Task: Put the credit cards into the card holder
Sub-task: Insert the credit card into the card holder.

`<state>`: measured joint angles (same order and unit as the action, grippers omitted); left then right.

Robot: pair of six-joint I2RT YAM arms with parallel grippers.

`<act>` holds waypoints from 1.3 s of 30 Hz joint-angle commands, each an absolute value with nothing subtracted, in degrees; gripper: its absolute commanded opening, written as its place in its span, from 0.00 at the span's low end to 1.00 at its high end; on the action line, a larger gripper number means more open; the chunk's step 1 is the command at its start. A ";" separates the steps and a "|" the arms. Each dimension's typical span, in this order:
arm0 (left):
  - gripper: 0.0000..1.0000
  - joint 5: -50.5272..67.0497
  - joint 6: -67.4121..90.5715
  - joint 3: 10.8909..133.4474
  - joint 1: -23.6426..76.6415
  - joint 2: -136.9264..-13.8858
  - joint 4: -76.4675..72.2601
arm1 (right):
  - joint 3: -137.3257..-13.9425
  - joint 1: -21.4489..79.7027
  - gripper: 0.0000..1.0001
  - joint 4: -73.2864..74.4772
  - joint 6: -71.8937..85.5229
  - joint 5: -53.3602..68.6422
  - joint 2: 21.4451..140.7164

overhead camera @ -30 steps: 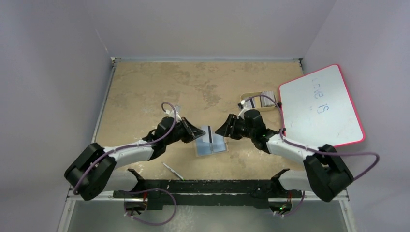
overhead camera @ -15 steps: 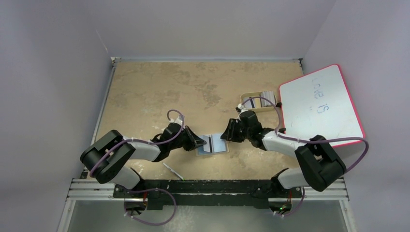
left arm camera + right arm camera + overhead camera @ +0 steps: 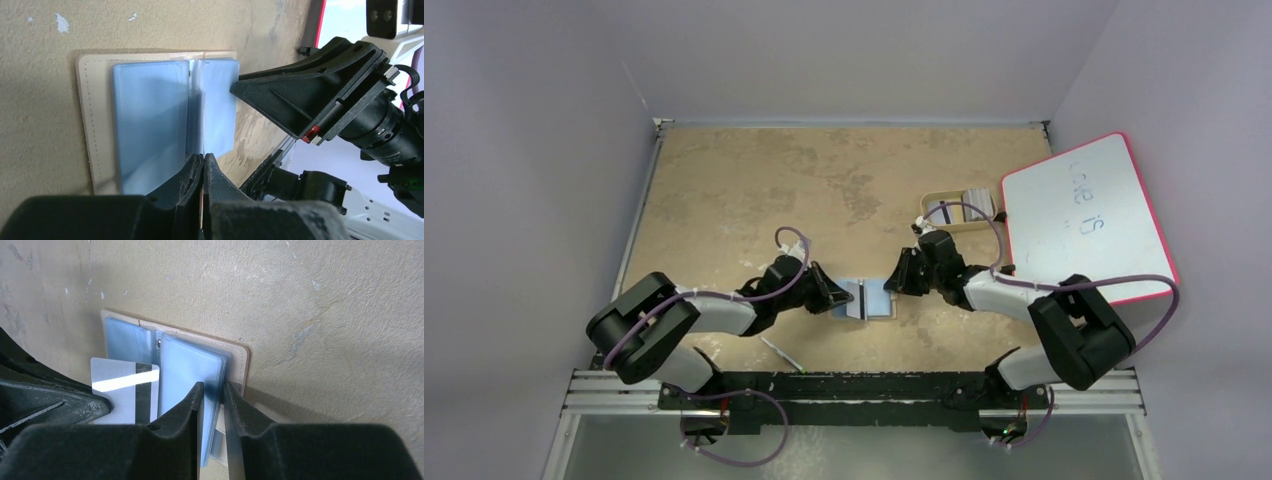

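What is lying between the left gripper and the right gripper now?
The open card holder lies there, plain in the top external view. The right wrist view also shows a credit card held by the left gripper over it.

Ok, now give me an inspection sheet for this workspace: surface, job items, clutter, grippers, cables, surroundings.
Surface: tan mottled table, scuffed in patches.
Job's things: card holder lies open with its blue sleeves up; one credit card is held beside its fold; spare cards sit in the beige tray.
Clutter: thin grey stick near the left arm's base; pink-edged whiteboard with writing at the right.
Grippers: left gripper jaws shut on the credit card; right gripper jaws pinch the holder's right-hand sleeves.
Cables: purple cables loop along both arms.
Surroundings: plain grey walls; nothing else seen.
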<state>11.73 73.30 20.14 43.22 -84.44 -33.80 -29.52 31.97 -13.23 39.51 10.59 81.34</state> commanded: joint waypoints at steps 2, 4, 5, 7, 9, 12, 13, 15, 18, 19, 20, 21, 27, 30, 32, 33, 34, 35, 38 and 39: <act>0.00 10.57 66.99 23.82 43.53 -82.29 -29.60 | -28.78 32.17 0.22 -13.23 39.06 8.70 81.03; 0.00 10.93 65.39 25.45 43.53 -82.46 -27.42 | -28.82 32.20 0.22 -13.34 39.11 8.75 81.01; 0.00 11.56 64.52 26.29 43.57 -82.75 -26.42 | -28.76 32.17 0.22 -13.43 39.12 8.78 81.03; 0.00 12.08 63.52 27.46 43.55 -83.32 -24.87 | -28.93 32.20 0.22 -13.45 39.04 8.71 81.16; 0.00 12.03 63.24 27.47 43.53 -83.62 -24.80 | -29.08 32.18 0.22 -13.36 39.02 8.68 81.37; 0.00 12.03 63.00 27.70 43.42 -84.20 -24.76 | -28.91 32.17 0.22 -13.45 38.94 8.78 81.47; 0.00 12.09 62.85 27.82 43.41 -84.35 -24.49 | -28.90 32.21 0.22 -13.45 38.98 8.79 81.52; 0.00 12.00 62.45 28.22 43.31 -84.65 -23.54 | -28.91 32.17 0.22 -13.51 38.86 8.79 81.56; 0.00 11.67 61.57 28.57 43.08 -84.41 -22.02 | -29.09 32.17 0.22 -13.45 38.77 8.95 81.65; 0.00 11.57 61.42 28.61 43.00 -84.22 -21.72 | -29.16 32.17 0.22 -13.47 38.76 8.96 81.58; 0.00 11.52 61.16 28.64 42.99 -84.11 -21.46 | -29.20 32.21 0.22 -13.38 38.71 8.96 81.57; 0.00 11.47 61.05 28.67 42.96 -84.27 -21.29 | -29.22 32.17 0.22 -13.36 38.68 8.89 81.54; 0.00 10.02 61.12 29.25 42.81 -84.51 -18.76 | -29.05 32.17 0.21 -13.33 38.58 9.23 81.16; 0.00 8.56 61.17 29.27 42.87 -83.52 -17.29 | -28.99 32.19 0.21 -13.19 38.58 9.06 80.78; 0.00 8.02 61.07 29.27 42.82 -82.97 -16.82 | -28.92 32.17 0.21 -13.18 38.58 8.97 80.69; 0.00 8.01 60.98 29.36 42.81 -82.90 -16.79 | -28.94 32.17 0.21 -13.35 38.54 8.97 80.73; 0.00 7.93 60.99 29.44 42.84 -83.00 -16.79 | -28.92 32.17 0.21 -13.42 38.58 9.03 80.83; 0.00 7.91 60.93 29.44 42.87 -83.02 -16.79 | -29.03 32.17 0.21 -13.44 38.56 9.05 80.98; 0.00 7.48 61.00 29.45 42.80 -83.13 -16.70 | -29.15 32.19 0.21 -13.49 38.41 9.18 81.36; 0.00 7.41 60.95 29.48 42.86 -83.07 -16.70 | -29.19 32.17 0.21 -13.45 38.41 9.22 81.34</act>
<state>9.74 62.76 27.92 43.13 -84.07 -17.98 -29.52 31.97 -13.50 39.55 10.20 81.32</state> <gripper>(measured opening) 0.008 0.216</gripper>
